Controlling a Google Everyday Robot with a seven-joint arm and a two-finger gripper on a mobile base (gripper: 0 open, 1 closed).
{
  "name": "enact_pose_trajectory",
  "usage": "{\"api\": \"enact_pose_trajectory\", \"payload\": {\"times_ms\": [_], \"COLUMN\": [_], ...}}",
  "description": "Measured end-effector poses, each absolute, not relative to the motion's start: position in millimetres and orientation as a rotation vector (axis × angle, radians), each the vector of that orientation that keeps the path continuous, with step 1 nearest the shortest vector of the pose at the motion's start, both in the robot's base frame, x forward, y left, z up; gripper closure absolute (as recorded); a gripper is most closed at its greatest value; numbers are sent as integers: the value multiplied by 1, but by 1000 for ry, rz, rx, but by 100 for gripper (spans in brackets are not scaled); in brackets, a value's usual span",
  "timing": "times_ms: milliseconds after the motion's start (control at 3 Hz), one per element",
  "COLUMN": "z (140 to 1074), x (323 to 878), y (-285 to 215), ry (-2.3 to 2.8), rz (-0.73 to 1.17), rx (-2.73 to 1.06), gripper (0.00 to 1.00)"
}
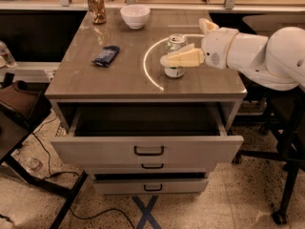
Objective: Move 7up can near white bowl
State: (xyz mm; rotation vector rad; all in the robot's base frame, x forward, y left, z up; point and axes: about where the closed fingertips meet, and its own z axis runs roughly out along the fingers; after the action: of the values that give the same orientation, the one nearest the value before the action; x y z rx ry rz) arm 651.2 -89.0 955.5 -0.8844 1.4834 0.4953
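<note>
The 7up can [176, 41] stands upright on the right half of the cabinet top [95, 80], inside a white arc mark. The white bowl [135, 15] sits at the far middle of the top, well behind and left of the can. My gripper [174, 54] reaches in from the right at can height. It is open and straddles the can: the near cream finger [183, 58] crosses the can's front and the other finger shows behind it. The can rests on the top.
A shiny gold-brown container [96, 6] stands at the far left corner. A dark blue packet [106, 56] lies on the left half of the top. The top drawer [147, 149] is pulled out toward the camera. A chair and cables are at left.
</note>
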Motion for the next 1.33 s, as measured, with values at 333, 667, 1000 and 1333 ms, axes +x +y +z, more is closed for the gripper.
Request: {"api": "enact_pose_trajectory", "payload": {"times_ms": [333, 667, 1000, 1333], "z": [933, 913, 912, 912], "x": [665, 674, 674, 674], "y": [-80, -77, -75, -71], "ry": [1504, 1536, 1536, 1534], "rz": [538, 569, 572, 576], "rx": [-872, -861, -863, -867], "gripper": [0, 18, 41, 65]}}
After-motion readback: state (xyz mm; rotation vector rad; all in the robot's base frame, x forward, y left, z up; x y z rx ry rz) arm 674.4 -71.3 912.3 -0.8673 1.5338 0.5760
